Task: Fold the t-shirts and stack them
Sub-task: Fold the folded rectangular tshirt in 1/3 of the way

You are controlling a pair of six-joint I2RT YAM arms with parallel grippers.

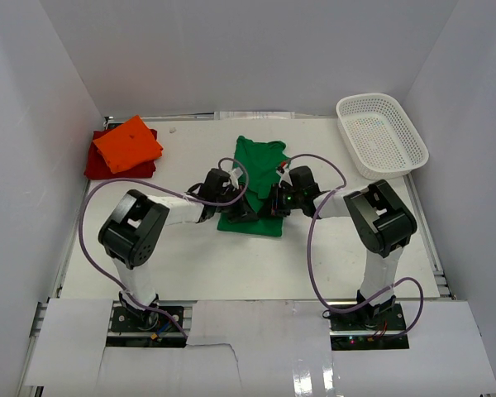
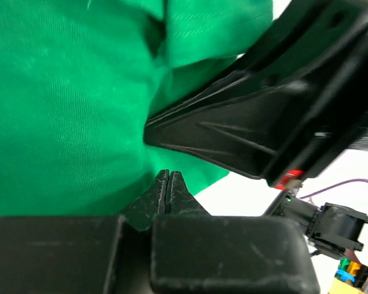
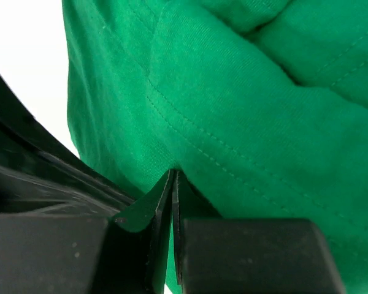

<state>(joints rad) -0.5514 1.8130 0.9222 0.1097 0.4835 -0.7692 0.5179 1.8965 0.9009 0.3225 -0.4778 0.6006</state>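
- My left jaws are pressed fully together. Their fingertips (image 2: 161, 185) sit right on the near edge of the green t-shirt (image 2: 67, 104), and the cloth puckers toward them. They look to have a thin pinch of that edge.
- My right jaws are closed too. The green cloth runs down into the slit between the fingertips (image 3: 165, 196), and a stitched hem (image 3: 221, 153) crosses just above them, so they hold a fold of the same shirt.
- From above, both pairs of jaws sit close side by side over the near end of the green t-shirt (image 1: 256, 165). The rest of it stretches away from them across the white worktop (image 1: 231, 265).
- In my left wrist view, the black housing (image 2: 264, 110) of my right wrist lies over the green cloth, just beyond my left jaws and to their right.
- The orange t-shirt (image 1: 128, 143) is folded into a rough square, well off to the left of my left jaws and farther back. It lies on top of the dark red t-shirt (image 1: 99, 168), whose edges show beneath it.
- The white plastic mesh basket (image 1: 353, 141) stands well to the right of my right jaws and farther back, near the side wall.
- A purple cable (image 1: 84, 217) loops out from my left arm (image 1: 134, 227), and another runs along my right arm (image 1: 380, 217).
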